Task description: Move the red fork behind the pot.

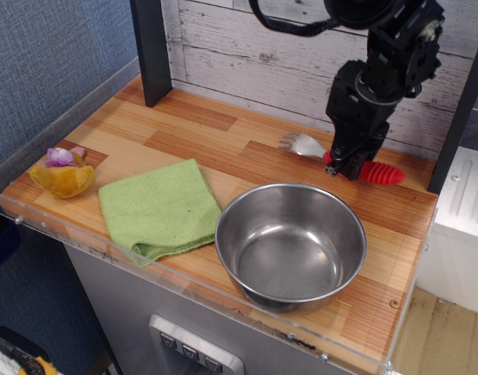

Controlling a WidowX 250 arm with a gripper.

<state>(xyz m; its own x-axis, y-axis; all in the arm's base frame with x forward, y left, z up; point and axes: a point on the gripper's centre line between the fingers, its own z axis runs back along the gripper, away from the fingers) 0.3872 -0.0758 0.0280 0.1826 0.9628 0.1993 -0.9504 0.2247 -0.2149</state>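
Right now the claw (344,166) hangs low over the far right of the wooden counter (223,148), clenched across the red fork (379,173) where the silver head meets the ribbed red handle. From the claw, the handle sticks out toward three o'clock and the metal tines reach toward nine o'clock, so the fork lies roughly crosswise to the black fingers. The handle looks to sit at or just above the boards; whether it actually touches them cannot be told from this angle.

Seen from the pot (291,244), the fork lies at about one o'clock, on the strip of counter between the pot's rim and the whitewashed plank wall (255,39). Fork and pot are apart, with a band of bare wood between them. The pot stands upright near the front edge, shiny inside and holding nothing.

At the pot's nine o'clock, a folded green cloth (158,207) lies flat, its right edge just beside the pot's rim. Farther out toward nine o'clock, near the left end of the counter, sits a small orange toy with a purple top (62,173), close beside the cloth. A dark post (151,47) rises at the back left, at roughly eleven o'clock from the pot.
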